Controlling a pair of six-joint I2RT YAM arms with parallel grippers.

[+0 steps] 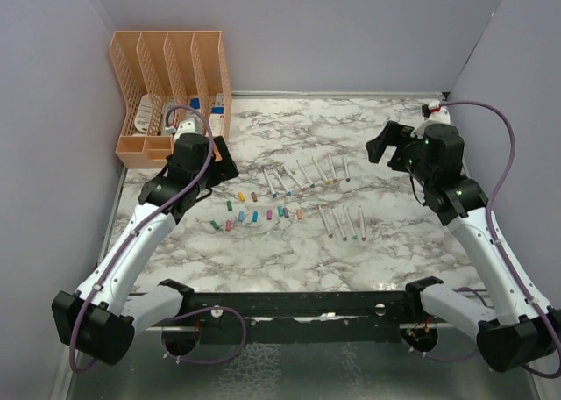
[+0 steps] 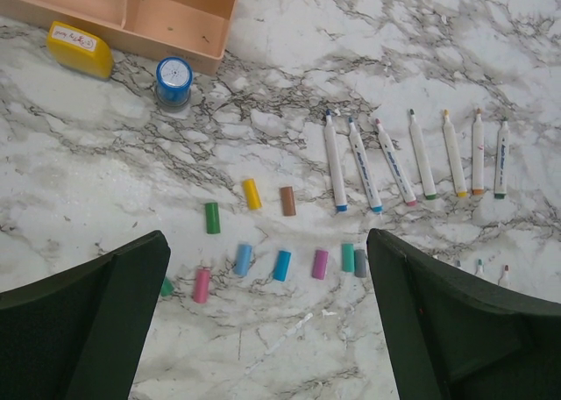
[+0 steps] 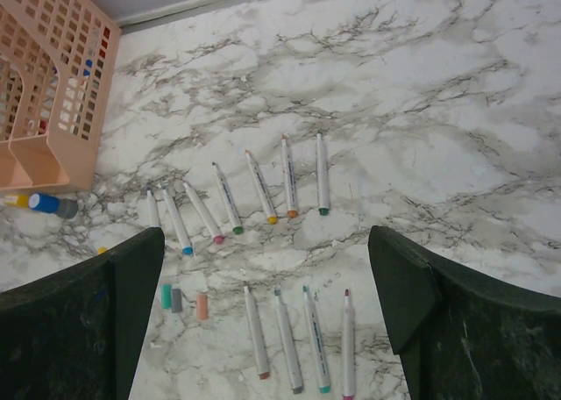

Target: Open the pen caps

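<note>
Several pale pens lie uncapped on the marble table in two rows: an upper row [image 1: 302, 174] and a lower row [image 1: 342, 220]. The left wrist view shows the upper row [image 2: 412, 159]; the right wrist view shows the upper row [image 3: 230, 203] and the lower row [image 3: 289, 343]. Several loose coloured caps [image 1: 254, 209] lie left of the lower row, among them green [image 2: 212, 217], yellow [image 2: 252, 194], blue [image 2: 281, 265] and purple [image 2: 320, 263]. Teal [image 3: 166, 296] and orange [image 3: 202, 306] caps show in the right wrist view. My left gripper [image 1: 221, 160] [image 2: 267, 242] hovers open and empty above the caps. My right gripper [image 1: 384, 144] [image 3: 265, 238] hovers open and empty above the pens.
A peach file organiser [image 1: 171, 93] [image 2: 131, 5] [image 3: 44, 84] stands at the back left. A yellow block [image 2: 79, 47] and a small blue-topped bottle [image 2: 173, 80] [image 3: 48, 204] lie in front of it. Grey walls close in the left, back and right sides.
</note>
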